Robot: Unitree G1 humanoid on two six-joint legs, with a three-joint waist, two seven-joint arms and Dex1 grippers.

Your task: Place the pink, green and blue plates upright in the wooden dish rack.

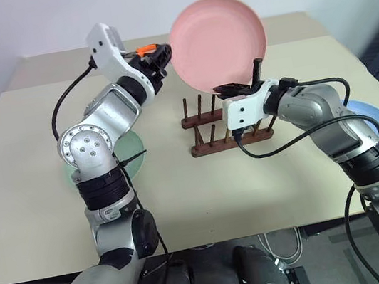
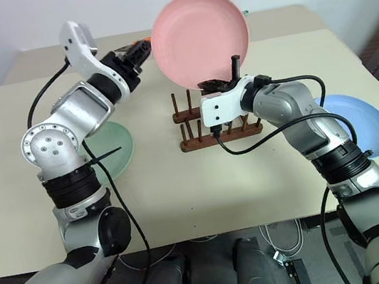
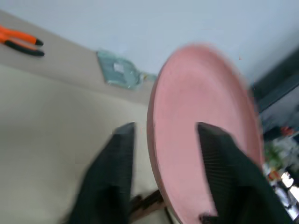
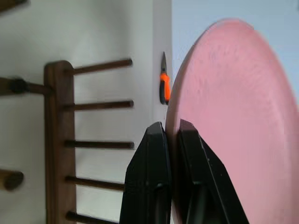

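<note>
Pink plate [image 1: 218,42] stands on edge in the air just above the wooden dish rack [image 1: 227,123], which sits near the middle of the counter [image 1: 24,146]. The right end effector [image 1: 239,89] is closed tight on the plate's lower rim, its two black fingers [image 4: 161,154] pinching the edge from either side. The left end effector [image 1: 162,61] has its fingers spread apart on either side of the plate's opposite rim, with a visible gap, so it appears to have let go and the right arm alone seems to carry the plate.

To do this step well, the plate probably needs to stay vertical and come straight down so its rim drops into a gap between two pairs of pegs on the rack's rails. The left end effector would best draw clear first, since a finger catching the rim could tilt the plate. Because the grip is low on the rim, the right fingers may meet the pegs before the plate seats, so a slow descent looks wise.

Green plate [image 1: 128,155] lies flat toward the counter's left edge, partly hidden under the left arm. Blue plate [image 2: 359,122] lies flat near the right edge, behind the right arm. Orange-handled pliers [image 4: 163,86] rest toward the far edge, beyond the rack, well out of the way. The rack holds no plates yet.
</note>
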